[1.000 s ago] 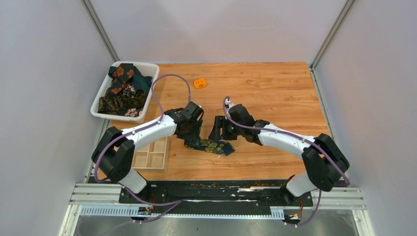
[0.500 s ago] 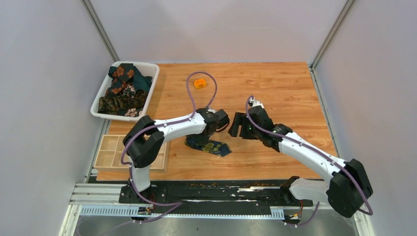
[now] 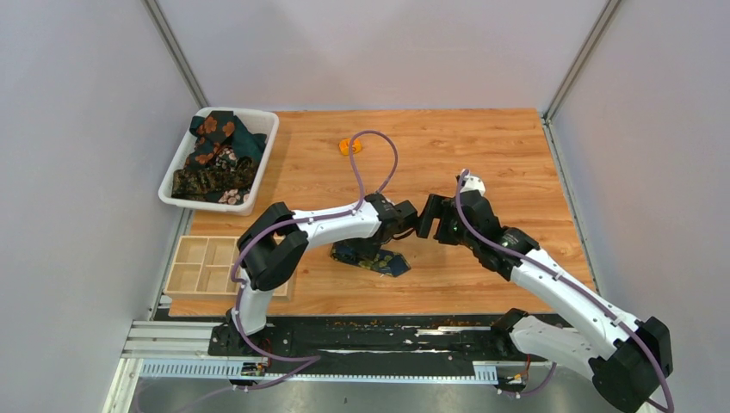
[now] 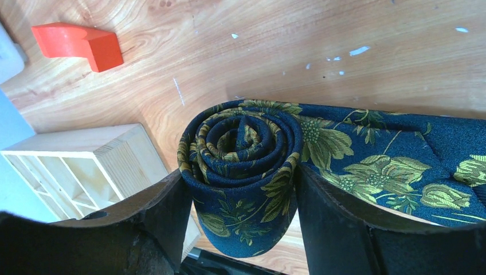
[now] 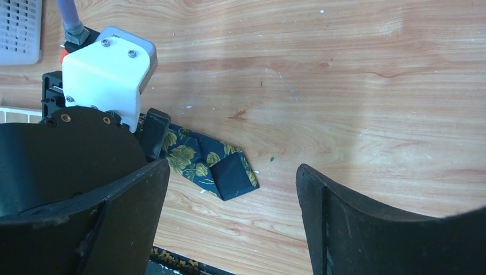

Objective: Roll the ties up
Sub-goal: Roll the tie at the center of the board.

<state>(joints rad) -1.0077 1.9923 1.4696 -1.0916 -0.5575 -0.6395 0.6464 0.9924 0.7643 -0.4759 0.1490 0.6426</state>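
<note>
Left end effector [image 4: 243, 197] clamped on the rolled coil of navy tie [image 4: 246, 143]; unrolled tail flat on table [image 4: 344, 69]. Right end effector [image 5: 232, 229] open, empty, near tail tip. Best bet: even squeeze, edges aligned, tail taut.

From high above and behind the arm bases, we look down over the whole wooden table [image 3: 516, 155]. Our left wrist camera sits very close, peering between its own fingers [image 4: 155, 223] at the rolled navy tie [image 4: 240, 149]. Our right wrist camera looks down from farther off; all three views share that tie.
</note>
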